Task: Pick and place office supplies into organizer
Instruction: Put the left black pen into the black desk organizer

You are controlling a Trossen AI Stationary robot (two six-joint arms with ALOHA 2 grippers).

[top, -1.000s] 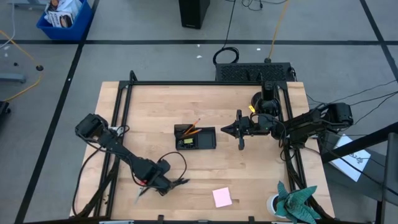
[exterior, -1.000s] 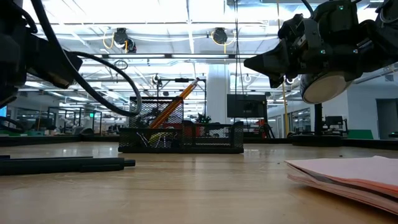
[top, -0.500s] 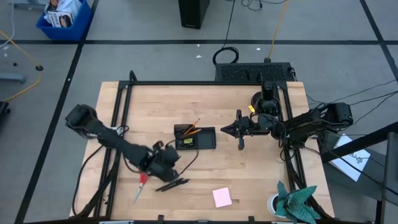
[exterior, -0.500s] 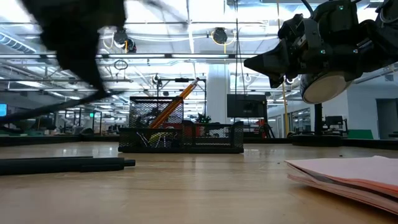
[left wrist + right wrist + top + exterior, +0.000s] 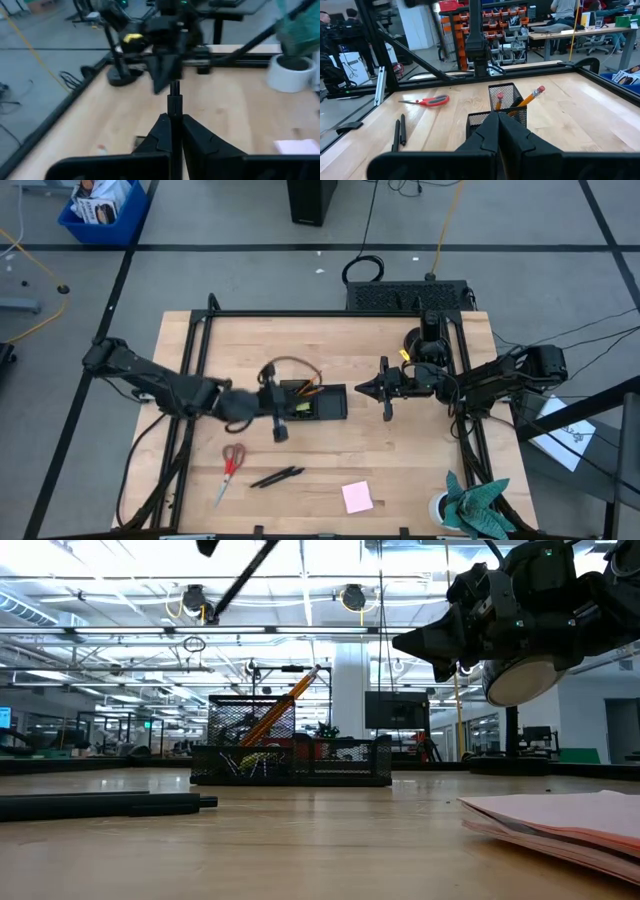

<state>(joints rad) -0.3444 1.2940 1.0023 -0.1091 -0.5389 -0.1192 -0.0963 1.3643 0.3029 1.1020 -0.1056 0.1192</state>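
Observation:
The black mesh organizer (image 5: 318,402) sits mid-table with orange pencils (image 5: 310,384) standing in it. My left gripper (image 5: 286,406) hovers at the organizer's left end, shut on a thin dark pen (image 5: 173,100). In the low view that pen (image 5: 240,575) slants high above the table. Two more dark pens (image 5: 277,476) and red-handled scissors (image 5: 230,470) lie flat near the front edge, and a pink sticky-note pad (image 5: 357,497) lies to their right. My right gripper (image 5: 366,389) hangs shut just right of the organizer, holding nothing. My left gripper pinches the pen's shaft (image 5: 172,114) between its two fingers. The pen runs across the fingers. The fingers come from the table's left, nearly level. The pen is lifted clear of the table.
A plant in a white pot (image 5: 468,505) stands at the front right corner. A round black mount base (image 5: 420,340) stands at the far right. A black frame rail (image 5: 300,313) borders the table. Bare wood lies between the organizer and the front edge.
My left gripper has risen from the pens near the front edge and swung toward the far side and right, up to the organizer's left end. It has tipped from pointing down to nearly level and rolled, carrying one pen. The scissors and two pens stay on the table.

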